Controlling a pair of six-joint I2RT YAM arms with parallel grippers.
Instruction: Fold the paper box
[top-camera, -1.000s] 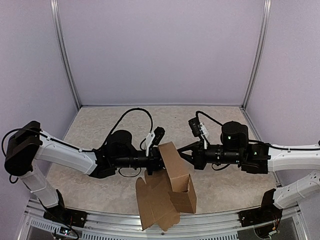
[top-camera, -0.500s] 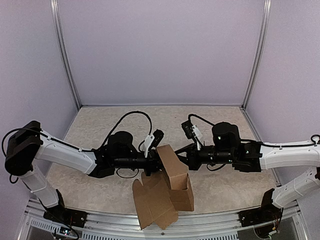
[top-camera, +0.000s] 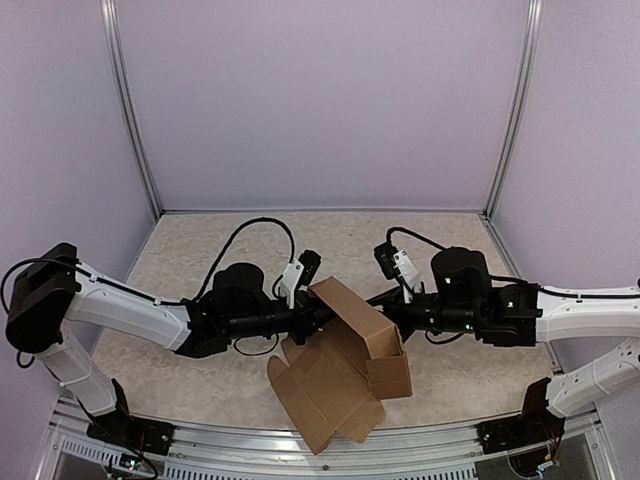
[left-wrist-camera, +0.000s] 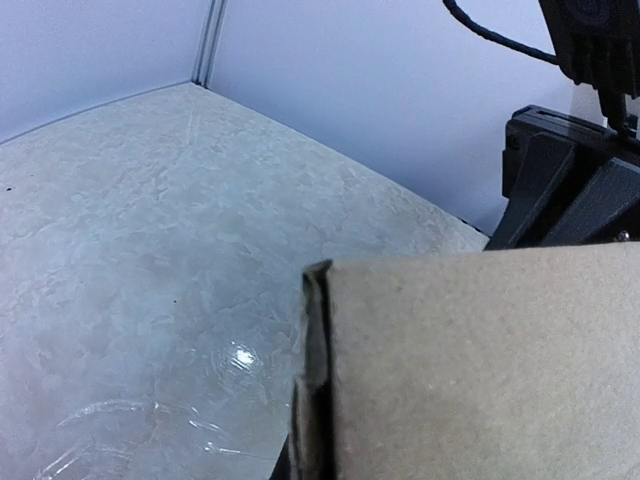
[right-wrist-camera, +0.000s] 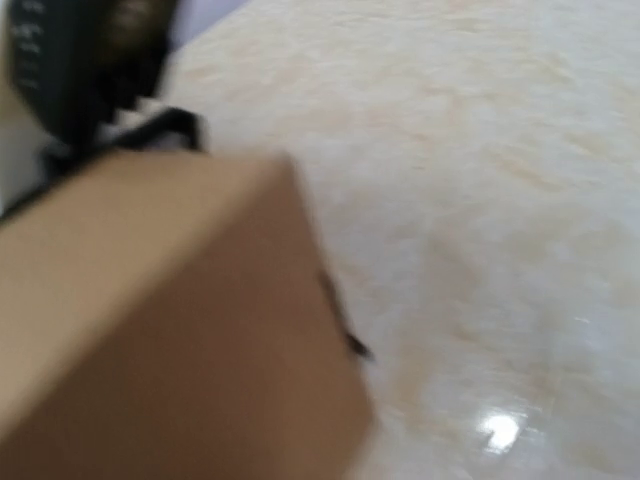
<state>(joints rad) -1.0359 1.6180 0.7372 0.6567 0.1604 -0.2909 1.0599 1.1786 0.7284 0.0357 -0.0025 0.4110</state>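
Observation:
The paper box (top-camera: 345, 375) is a brown cardboard piece, half formed, with loose flaps hanging toward the table's near edge. It hangs between both arms above the table. My left gripper (top-camera: 316, 312) is shut on its upper left edge. My right gripper (top-camera: 388, 303) is just starting to open at the upper right edge. In the left wrist view a cardboard panel (left-wrist-camera: 480, 370) covers the jaws, and only a dark finger (left-wrist-camera: 308, 400) shows along its edge. The right wrist view is blurred, and the cardboard (right-wrist-camera: 170, 330) hides the jaws.
The beige mottled table (top-camera: 200, 250) lies under the box, with pale walls on three sides. A metal rail (top-camera: 200, 425) runs along the near edge by the arm bases. The right arm's black wrist (left-wrist-camera: 575, 180) shows in the left wrist view.
The box's top panel has swung from near upright to leaning right and flatter. The right gripper has shifted right after moving left, and the hanging flaps moved right with it.

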